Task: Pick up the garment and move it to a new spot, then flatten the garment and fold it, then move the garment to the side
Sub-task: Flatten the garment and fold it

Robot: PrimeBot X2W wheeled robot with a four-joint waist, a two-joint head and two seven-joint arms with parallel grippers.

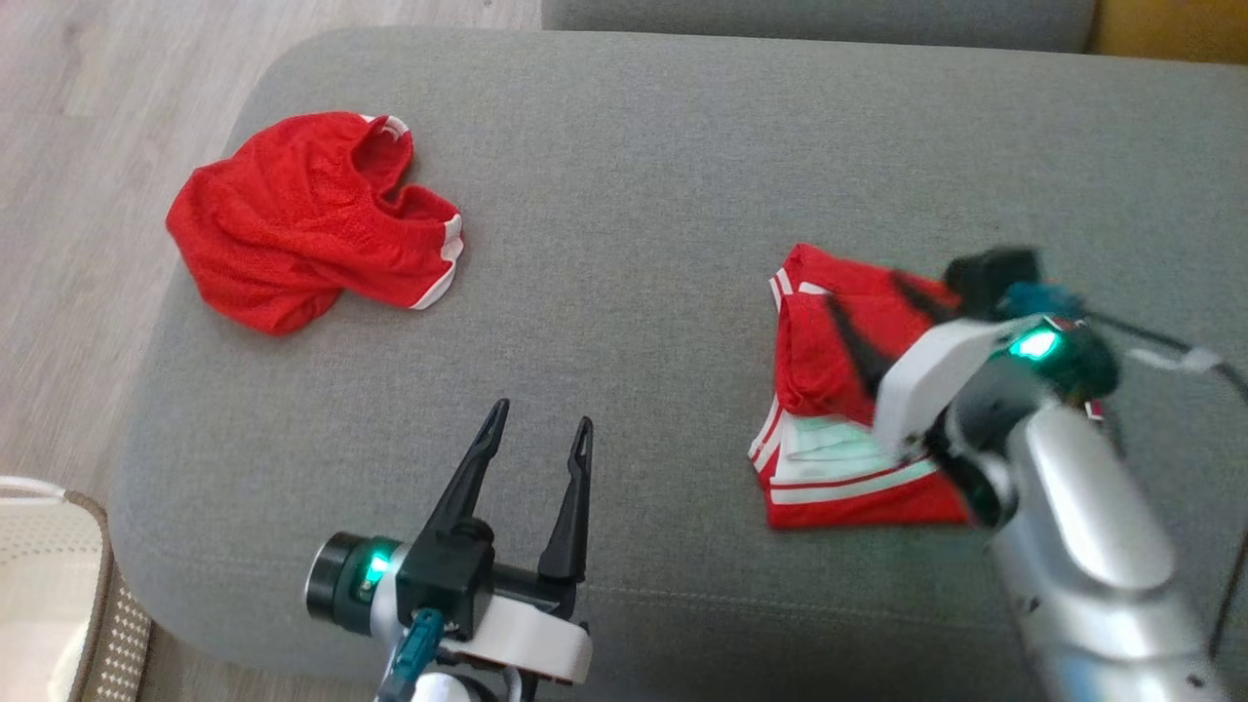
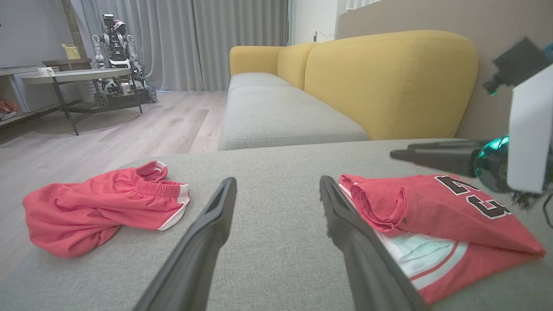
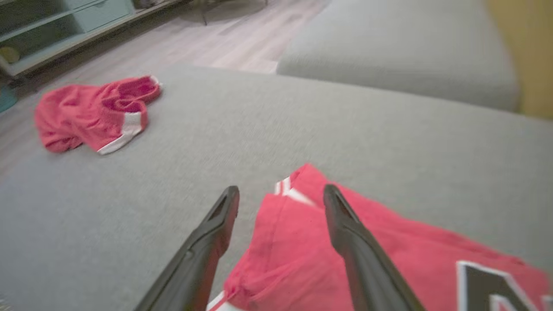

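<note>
A wide grey cushion (image 1: pixel 634 146) is the work surface. Pale wood floor (image 1: pixel 88 117) runs past its rounded edge from nine to eleven o'clock, and a woven basket (image 1: pixel 58 507) stands on the floor at eight o'clock. In the left wrist view a yellow sofa (image 2: pixel 389 82) rises beyond the cushion, and further back there are a round table (image 2: pixel 73 75), grey curtains (image 2: pixel 216 39) and another robot (image 2: pixel 116 39).

The folded red jersey (image 1: pixel 804 366) lies on the cushion at about four o'clock, well in from the edges, with white stripes along its near edge. Crumpled red shorts (image 1: pixel 302 219) lie at ten o'clock, close to the left edge.

The right gripper (image 3: pixel 281 189) hangs over the jersey with its fingers wide apart and nothing held. The left gripper (image 1: pixel 543 414) hovers near the front edge at six o'clock, fingers wide and empty.

Bare grey cloth stretches between the two garments and on to twelve o'clock.
</note>
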